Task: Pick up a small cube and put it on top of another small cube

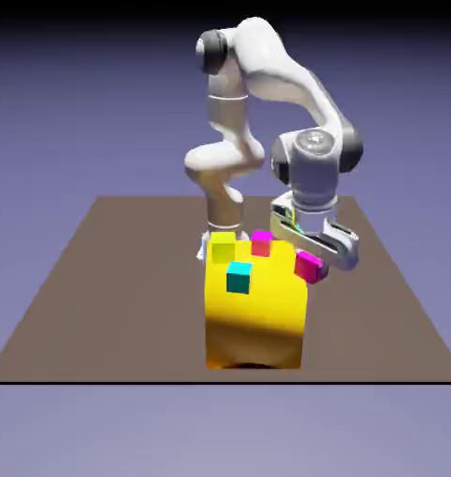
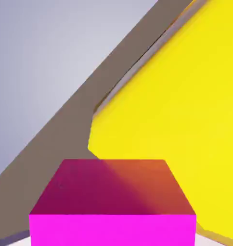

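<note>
Magenta-pink cube (image 2: 112, 230), small, plain-sided: grasped by the claw (image 1: 311, 267), which is closed on it. In the hand view, one face is coloured bright magenta; the adjoining face is shaded from deep maroon to orange. Straight, sharp edges are shown, one pair laid level across that view, from one side of the claw to the other. In the exterior view, the cube is seen tilted, with a corner turned toward the camera; no longer axis can be made out.

Yellow block (image 1: 255, 321), large, round-fronted: placed beside the claw, toward the exterior view's left. On its top, all to the left of the claw in that view, are set: second magenta cube (image 1: 262, 243), nearest the claw; teal cube (image 1: 239, 278); yellow-green cube (image 1: 223, 247), farthest off. Brown table (image 1: 108, 298): extended beneath.
</note>
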`<state>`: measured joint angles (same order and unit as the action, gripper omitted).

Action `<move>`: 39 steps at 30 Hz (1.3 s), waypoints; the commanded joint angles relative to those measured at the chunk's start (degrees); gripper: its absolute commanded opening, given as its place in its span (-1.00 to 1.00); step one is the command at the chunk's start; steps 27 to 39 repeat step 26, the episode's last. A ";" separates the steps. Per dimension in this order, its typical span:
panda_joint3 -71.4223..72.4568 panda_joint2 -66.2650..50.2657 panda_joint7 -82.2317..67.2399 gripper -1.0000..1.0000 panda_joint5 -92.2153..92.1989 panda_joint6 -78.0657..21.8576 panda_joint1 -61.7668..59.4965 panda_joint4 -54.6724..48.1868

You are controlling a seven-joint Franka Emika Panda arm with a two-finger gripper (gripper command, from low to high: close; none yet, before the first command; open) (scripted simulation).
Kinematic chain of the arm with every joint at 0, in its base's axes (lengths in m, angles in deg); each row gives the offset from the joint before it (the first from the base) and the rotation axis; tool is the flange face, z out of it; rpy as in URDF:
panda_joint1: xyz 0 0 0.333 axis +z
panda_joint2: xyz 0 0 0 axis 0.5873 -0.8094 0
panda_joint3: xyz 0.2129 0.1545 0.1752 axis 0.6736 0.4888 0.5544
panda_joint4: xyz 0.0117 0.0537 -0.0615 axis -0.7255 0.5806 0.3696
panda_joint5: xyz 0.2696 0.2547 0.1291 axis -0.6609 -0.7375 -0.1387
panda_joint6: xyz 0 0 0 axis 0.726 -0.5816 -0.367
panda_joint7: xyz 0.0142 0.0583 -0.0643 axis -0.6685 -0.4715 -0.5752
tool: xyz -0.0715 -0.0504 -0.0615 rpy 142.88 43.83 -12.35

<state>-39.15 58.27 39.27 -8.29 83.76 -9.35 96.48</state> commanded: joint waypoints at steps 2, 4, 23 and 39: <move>1.82 3.00 -4.94 -1.00 0.73 -1.85 -3.25 1.45; 3.62 6.00 -9.93 -1.00 1.35 -3.64 -7.35 2.90; 16.23 21.02 -40.45 -1.00 3.72 -2.21 -32.75 20.35; 16.13 21.38 -40.40 1.00 3.82 -4.65 -32.80 18.27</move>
